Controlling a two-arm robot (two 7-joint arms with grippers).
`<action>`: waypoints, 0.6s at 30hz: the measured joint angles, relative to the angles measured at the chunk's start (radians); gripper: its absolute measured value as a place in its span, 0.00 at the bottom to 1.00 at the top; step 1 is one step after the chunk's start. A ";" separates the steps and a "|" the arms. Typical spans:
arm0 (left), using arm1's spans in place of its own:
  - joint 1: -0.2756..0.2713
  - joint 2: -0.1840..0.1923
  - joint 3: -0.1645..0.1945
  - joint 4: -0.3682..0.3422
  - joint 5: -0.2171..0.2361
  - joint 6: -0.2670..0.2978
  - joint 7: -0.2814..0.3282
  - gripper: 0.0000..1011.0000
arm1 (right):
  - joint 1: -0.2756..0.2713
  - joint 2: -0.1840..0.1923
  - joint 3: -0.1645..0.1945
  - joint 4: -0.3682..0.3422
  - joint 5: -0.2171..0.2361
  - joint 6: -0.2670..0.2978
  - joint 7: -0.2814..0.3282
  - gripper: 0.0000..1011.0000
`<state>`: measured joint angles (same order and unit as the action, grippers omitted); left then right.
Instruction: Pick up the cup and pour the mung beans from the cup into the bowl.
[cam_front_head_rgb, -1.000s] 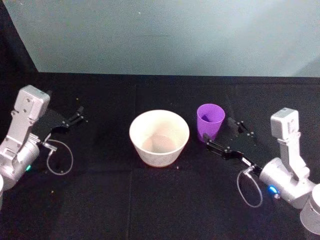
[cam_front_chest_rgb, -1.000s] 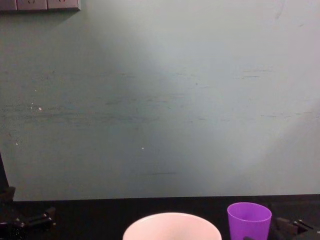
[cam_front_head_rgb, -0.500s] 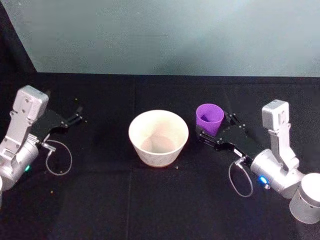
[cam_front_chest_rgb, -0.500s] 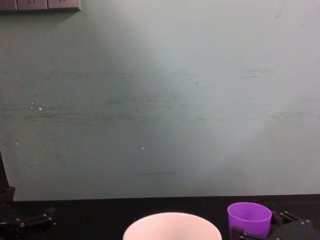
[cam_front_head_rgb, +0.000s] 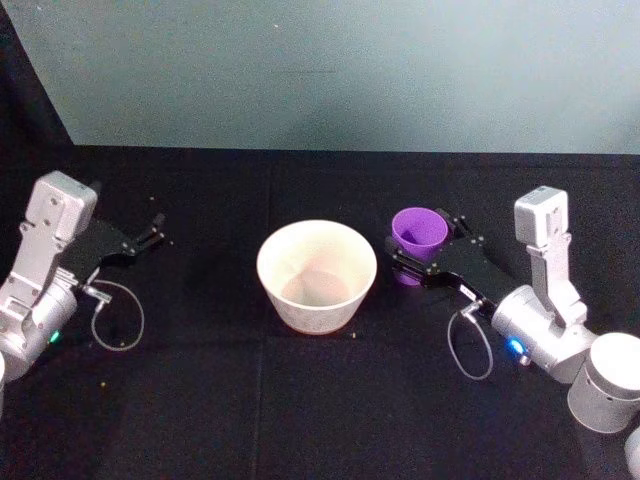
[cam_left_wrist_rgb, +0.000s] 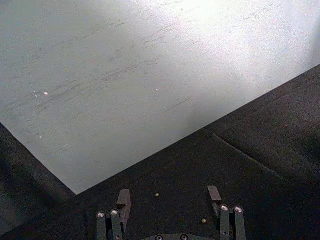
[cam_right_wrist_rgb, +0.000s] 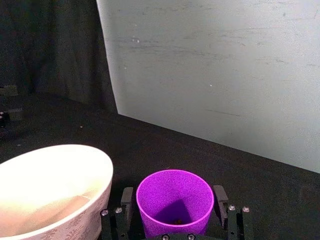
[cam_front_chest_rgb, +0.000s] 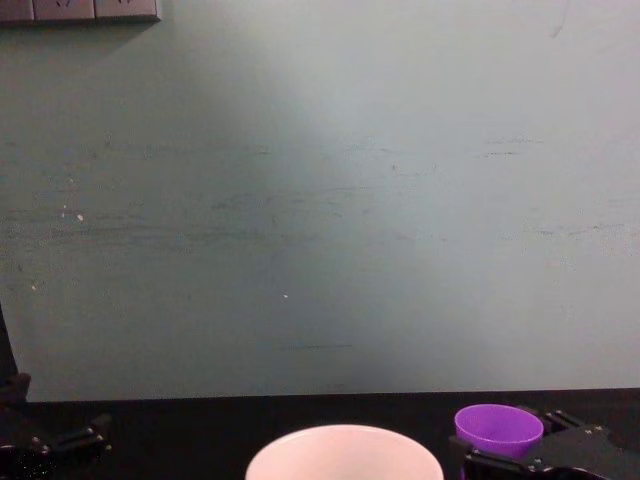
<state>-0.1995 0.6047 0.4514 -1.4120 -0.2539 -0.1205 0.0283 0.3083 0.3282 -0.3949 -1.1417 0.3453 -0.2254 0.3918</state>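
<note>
Counter (cam_front_head_rgb: 300, 400): black, carrying everything.
Bowl (cam_front_head_rgb: 310, 312): upright at the counter's middle.
My right hand (cam_front_head_rgb: 425, 245): spread wide, straddling the cup, right of the bowl.
My left hand (cam_front_head_rgb: 160, 228): spread, holding nothing, far left.
Cup (cam_front_head_rgb: 418, 228): upright, just right of the bowl.
Mung beans (cam_right_wrist_rgb: 176, 220): a few in the cup's bottom.

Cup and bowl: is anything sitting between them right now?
Right wrist view: one finger of the right gripper stands between the cup and the bowl; otherwise bare black cloth.
</note>
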 joint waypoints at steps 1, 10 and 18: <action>0.000 0.000 0.000 0.000 0.000 0.000 0.000 0.99 | 0.001 -0.001 0.001 0.002 -0.001 0.001 0.000 0.99; 0.000 0.000 0.000 0.000 0.000 0.000 0.000 0.99 | 0.008 -0.020 0.015 0.021 -0.020 0.011 0.004 0.99; 0.000 0.000 0.000 0.000 0.000 0.000 0.000 0.99 | 0.005 -0.029 0.033 0.025 -0.028 0.016 0.012 0.99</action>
<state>-0.1995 0.6047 0.4514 -1.4120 -0.2539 -0.1205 0.0283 0.3131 0.2988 -0.3622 -1.1170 0.3170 -0.2092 0.4040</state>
